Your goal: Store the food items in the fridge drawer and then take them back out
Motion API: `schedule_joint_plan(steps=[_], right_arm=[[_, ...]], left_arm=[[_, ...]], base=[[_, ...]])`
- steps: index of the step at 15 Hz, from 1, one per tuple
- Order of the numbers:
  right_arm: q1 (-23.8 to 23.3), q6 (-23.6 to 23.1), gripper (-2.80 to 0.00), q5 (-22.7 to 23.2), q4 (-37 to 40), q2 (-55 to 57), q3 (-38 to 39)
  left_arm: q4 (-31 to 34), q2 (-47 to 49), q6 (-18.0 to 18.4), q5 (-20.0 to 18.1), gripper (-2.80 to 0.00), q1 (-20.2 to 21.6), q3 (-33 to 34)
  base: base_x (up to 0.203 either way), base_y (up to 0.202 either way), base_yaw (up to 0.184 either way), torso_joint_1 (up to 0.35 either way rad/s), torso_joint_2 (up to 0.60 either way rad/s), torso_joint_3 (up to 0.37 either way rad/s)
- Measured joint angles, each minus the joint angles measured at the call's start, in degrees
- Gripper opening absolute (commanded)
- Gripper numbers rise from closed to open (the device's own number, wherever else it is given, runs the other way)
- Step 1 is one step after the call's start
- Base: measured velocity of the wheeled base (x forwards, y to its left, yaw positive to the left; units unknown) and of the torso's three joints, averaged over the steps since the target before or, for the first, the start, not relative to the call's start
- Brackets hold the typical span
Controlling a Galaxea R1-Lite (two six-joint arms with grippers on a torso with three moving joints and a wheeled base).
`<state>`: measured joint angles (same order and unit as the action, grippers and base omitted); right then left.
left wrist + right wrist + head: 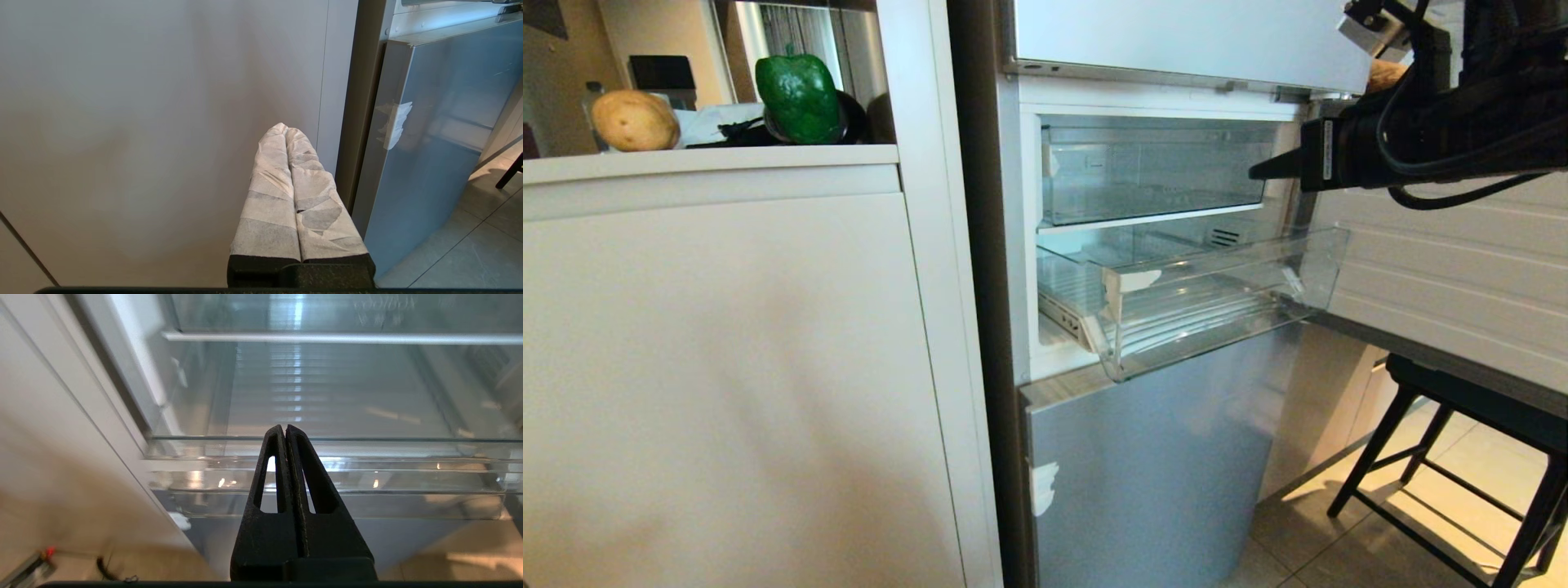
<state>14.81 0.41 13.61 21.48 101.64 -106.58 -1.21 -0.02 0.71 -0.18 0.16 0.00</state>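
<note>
Right gripper (1255, 173): enters the head view from the upper right, black, pointing toward the open fridge; its tip sits in front of the right end of the upper clear drawer, above the pulled-out one. Its 2 black fingers (282, 457) are pressed together with nothing between them.
Left gripper (286, 130): seen only in the left wrist view, low in front of the white cabinet panel (163, 122), beside the grey lower fridge door (429, 163). Its 2 tape-wrapped fingers (269, 183) lie flat against each other, holding nothing.
Fridge drawer (1217, 294): clear plastic with a ribbed bottom, pulled out from the fridge body and tilted down at its front-left corner; no food shows inside it. A small white sticker (1131, 280) sits on its front. In the right wrist view its front rim (367, 439) runs across just beyond the closed fingertips.
Upper drawer (1152, 171): clear, pushed in, above the open one.
Potato (635, 120): tan, on the white counter ledge (711, 155) at far left, well apart from both grippers.
Bell pepper (799, 96): glossy green, on the same ledge, right of the potato, well left of the fridge and the right gripper.
Stool (1462, 425): black, on the tiled floor at lower right.
</note>
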Motion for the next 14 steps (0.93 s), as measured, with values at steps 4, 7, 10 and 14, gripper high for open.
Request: schedule_joint_plan(steps=[4,7,10,14], right_arm=[[-2.88,-3.52,-2.8,2.39,4.46,7.8,-5.71],[-3.03,-3.56,-2.8,6.18,2.62,10.65,-5.93],[-3.08,-3.47,-2.8,6.11,2.52,10.11,-5.12],[-3.11,-4.12,-2.8,-1.05,2.52,5.71,-3.04]], left_arm=[[0.01,0.0,-0.01,0.0,-2.8,0.0,0.0],[0.01,0.0,-0.02,0.0,-2.8,0.0,0.0],[0.0,0.0,0.0,0.0,-2.8,0.0,0.0],[0.0,0.0,0.0,0.0,-2.8,0.0,0.0]], base=[[0.0,0.0,0.0,0.0,0.0,0.0],[0.0,0.0,0.0,0.0,0.0,0.0],[0.0,0.0,0.0,0.0,0.0,0.0],[0.0,0.0,0.0,0.0,0.0,0.0]])
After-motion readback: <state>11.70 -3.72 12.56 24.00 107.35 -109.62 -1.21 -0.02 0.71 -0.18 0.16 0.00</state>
